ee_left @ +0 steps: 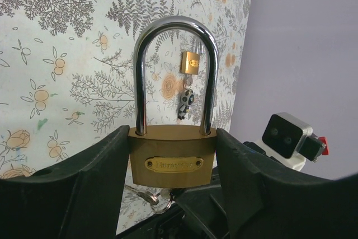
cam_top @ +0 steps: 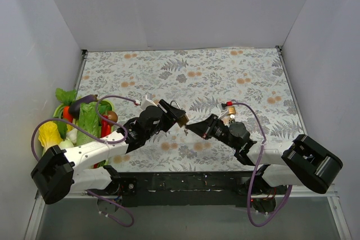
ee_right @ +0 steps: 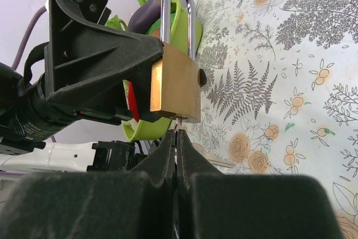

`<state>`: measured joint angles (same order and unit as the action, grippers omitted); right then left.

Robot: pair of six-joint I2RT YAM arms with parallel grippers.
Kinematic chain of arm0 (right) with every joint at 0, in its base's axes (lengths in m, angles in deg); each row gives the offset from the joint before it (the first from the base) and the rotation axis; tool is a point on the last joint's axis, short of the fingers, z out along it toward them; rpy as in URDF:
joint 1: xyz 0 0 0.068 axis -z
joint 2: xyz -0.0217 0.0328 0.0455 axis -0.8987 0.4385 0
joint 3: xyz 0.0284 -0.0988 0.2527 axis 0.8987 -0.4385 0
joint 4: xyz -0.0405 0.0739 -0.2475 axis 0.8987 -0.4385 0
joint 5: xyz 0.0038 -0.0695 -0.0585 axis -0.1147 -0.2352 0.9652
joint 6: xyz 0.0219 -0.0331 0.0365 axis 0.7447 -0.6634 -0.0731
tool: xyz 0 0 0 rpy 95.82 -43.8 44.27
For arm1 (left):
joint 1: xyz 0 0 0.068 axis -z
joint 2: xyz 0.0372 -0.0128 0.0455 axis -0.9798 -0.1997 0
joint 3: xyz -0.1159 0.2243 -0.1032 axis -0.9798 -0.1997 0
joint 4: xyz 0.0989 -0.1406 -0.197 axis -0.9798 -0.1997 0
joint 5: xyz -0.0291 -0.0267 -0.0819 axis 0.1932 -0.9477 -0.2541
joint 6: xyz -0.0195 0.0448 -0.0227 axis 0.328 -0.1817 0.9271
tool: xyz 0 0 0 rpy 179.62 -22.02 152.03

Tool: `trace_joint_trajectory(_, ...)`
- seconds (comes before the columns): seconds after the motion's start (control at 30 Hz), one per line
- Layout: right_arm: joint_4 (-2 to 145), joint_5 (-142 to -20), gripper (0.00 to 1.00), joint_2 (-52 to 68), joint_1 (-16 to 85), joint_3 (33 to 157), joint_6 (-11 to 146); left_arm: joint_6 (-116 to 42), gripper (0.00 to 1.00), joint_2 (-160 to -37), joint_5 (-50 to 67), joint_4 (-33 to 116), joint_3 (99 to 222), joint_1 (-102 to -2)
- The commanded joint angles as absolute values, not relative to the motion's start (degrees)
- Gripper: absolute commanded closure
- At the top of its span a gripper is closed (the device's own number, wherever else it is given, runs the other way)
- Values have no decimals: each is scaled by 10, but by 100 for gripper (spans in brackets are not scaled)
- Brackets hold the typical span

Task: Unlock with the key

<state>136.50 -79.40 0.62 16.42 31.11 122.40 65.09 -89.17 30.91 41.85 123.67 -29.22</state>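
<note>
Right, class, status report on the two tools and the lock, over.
Left tool shut on padlock, shackle closed. Right tool shut on key, tip at the padlock's underside. Nothing in the way.

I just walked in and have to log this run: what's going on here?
The left gripper clamps a brass padlock by the sides of its body. The right gripper pinches the key from below, its tip at the padlock's underside. Both legs of the shackle sit in the body, so it looks not yet unlocked. A second small padlock lies on the table, untouched.
</note>
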Motion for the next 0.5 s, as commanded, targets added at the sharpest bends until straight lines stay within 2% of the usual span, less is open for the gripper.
trace_joint_trajectory(0.0, 1398, -778, 99, -2, 165, 297, 1256, 792, 100, -859, 299, 528, 1234, -287)
trace_joint_trajectory(0.47, 1435, -768, 99, -10, 165, 276, 1325, 725, 100, -850, 269, 662, 1221, -287)
